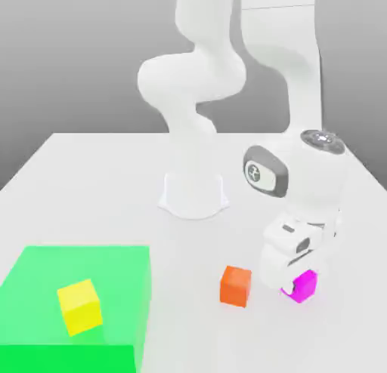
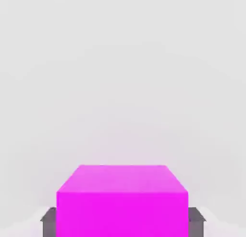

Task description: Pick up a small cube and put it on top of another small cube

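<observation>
Evidently the grasp is the step in hand: the gripper (image 1: 298, 282) is seen low on the table (image 1: 98, 183), closed around the magenta cube (image 1: 306, 285), and in the hand view the magenta cube (image 2: 122, 200) is flanked on each side by a grey fingertip (image 2: 48, 220) pressed against its wall. The cube appears to rest on the table, at the exterior view's right, with the orange cube (image 1: 236, 285) just beside it toward the exterior view's left and not touching it. A yellow cube (image 1: 80, 306) lies well apart on the green pad (image 1: 45, 273) at the exterior view's lower left. For the step to be done well, the hold should be confirmed as square before any lift is begun: the cube's faces look parallel to the fingers, which is judged favourable, since a skewed grip would let the cube twist when raised. The lift is best made straight upward, so that the orange neighbour is not brushed and pushed out of place. Enough height should be gained for the carried cube to pass over the top of whichever cube is chosen as the base; the orange one is judged the likelier, being nearest. The carried cube should then be centred above that base and lowered gently, and the fingers opened only once contact is judged firm.
</observation>
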`<state>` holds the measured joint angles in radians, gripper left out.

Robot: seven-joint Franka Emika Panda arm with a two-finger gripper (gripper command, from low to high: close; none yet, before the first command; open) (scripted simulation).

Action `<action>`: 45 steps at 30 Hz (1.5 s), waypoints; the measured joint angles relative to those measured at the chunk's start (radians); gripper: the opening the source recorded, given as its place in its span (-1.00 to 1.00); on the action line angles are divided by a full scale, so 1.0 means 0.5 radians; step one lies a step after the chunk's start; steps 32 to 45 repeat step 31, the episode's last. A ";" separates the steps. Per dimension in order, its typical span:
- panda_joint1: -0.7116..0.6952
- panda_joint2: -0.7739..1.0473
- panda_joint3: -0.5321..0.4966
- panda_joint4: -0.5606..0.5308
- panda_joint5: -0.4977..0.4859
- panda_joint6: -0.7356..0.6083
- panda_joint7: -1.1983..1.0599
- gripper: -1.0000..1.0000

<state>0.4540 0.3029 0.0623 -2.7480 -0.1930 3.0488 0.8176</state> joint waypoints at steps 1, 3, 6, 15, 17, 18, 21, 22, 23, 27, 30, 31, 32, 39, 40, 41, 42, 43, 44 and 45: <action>0.014 0.025 -0.017 0.005 -0.010 0.020 0.008 -1.00; -0.017 -0.047 0.022 -0.010 0.021 -0.038 -0.017 -1.00; -0.091 -0.243 0.126 -0.051 0.148 -0.193 -0.114 -1.00; -0.574 -0.538 -0.084 0.254 0.358 -0.788 0.143 -1.00; -0.732 -0.556 -0.160 0.380 0.367 -0.931 0.283 -1.00; -0.811 -0.565 -0.197 0.443 0.371 -1.002 0.353 -1.00; -1.050 -0.591 -0.300 0.632 0.383 -1.217 0.565 -1.00; -1.133 -0.600 -0.328 0.695 0.386 -1.288 0.636 -1.00; -1.183 -0.607 -0.385 0.757 0.390 -1.358 0.706 -1.00; -1.321 -0.437 -0.370 0.773 0.430 -1.206 0.768 -1.00; -1.314 -0.395 -0.366 0.761 0.437 -1.152 0.766 1.00; -1.314 -0.395 -0.366 0.761 0.437 -1.152 0.766 1.00; -1.314 -0.395 -0.366 0.761 0.437 -1.152 0.766 1.00; -1.314 -0.395 -0.366 0.761 0.437 -1.152 0.766 1.00; -1.314 -0.395 -0.366 0.761 0.437 -1.152 0.766 1.00; -1.314 -0.395 -0.366 0.761 0.437 -1.152 0.766 1.00; -1.314 -0.395 -0.366 0.761 0.437 -1.152 0.766 1.00; -1.314 -0.395 -0.366 0.761 0.437 -1.152 0.766 1.00; -1.314 -0.395 -0.366 0.761 0.437 -1.152 0.766 1.00; -1.314 -0.395 -0.366 0.761 0.437 -1.152 0.766 1.00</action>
